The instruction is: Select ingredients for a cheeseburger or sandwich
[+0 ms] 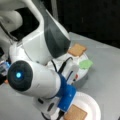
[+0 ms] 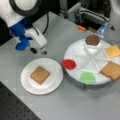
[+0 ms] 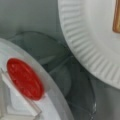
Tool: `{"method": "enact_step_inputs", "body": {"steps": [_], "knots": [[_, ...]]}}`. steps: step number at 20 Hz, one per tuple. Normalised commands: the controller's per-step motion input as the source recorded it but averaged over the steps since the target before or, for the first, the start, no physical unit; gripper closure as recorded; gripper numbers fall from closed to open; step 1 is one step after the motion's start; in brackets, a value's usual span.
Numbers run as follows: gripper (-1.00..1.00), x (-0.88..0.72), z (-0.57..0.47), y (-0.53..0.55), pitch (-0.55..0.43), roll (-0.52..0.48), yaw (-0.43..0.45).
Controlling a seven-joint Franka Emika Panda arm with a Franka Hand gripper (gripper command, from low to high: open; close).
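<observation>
Gripper (image 2: 38, 51): two dark fingertips (image 2: 33, 50) show in a front view, apart from each other with nothing between them, so released and empty. It hangs over bare grey table (image 2: 57, 32), just beyond the paper plate's far rim and to the left of the divided tray. In the wrist view no fingers show, only the table gap between plate and tray.

Count of ingredients visible in a front view: six pieces.
- Bread squares, tan-brown: 2. One bread square (image 2: 40, 74) lies flat in the middle of the white paper plate (image 2: 50, 86), alone, nothing stacked on it. The second bread square (image 2: 111, 70) lies in a tray compartment at the view's right.
- Patty (image 2: 92, 39), dark brown, round: 1, in a small white cup at the tray's far side.
- Cheese square (image 2: 113, 51), yellow-orange: 1, in the compartment beside the patty, toward the right.
- Green leaf (image 2: 87, 77): 1, in the near compartment.
- Red disc (image 2: 69, 64): 1, at the tray's left edge, the compartment nearest the plate.

Plates: 1. Divided tray (image 2: 82, 50): 1, round, white, with spoke dividers; it sits near the plate, not touching.

Wrist view confirms the red disc (image 3: 24, 78) inside the tray rim and the ribbed plate rim (image 3: 82, 47), with an edge of bread at the far right.

In a front view the arm (image 1: 45, 50) covers most of the tray; bread (image 1: 77, 49), leaf (image 1: 85, 64) and the plate's bread (image 1: 75, 113) show.
</observation>
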Motion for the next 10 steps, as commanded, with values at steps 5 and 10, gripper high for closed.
{"method": "enact_step_inputs", "body": {"steps": [5,10], "knots": [[-1.0,-0.69,0.03,0.38,0.039,-0.529,-0.198],[-1.0,-0.62,0.04,0.41,0.011,-0.596,-0.106]]}}
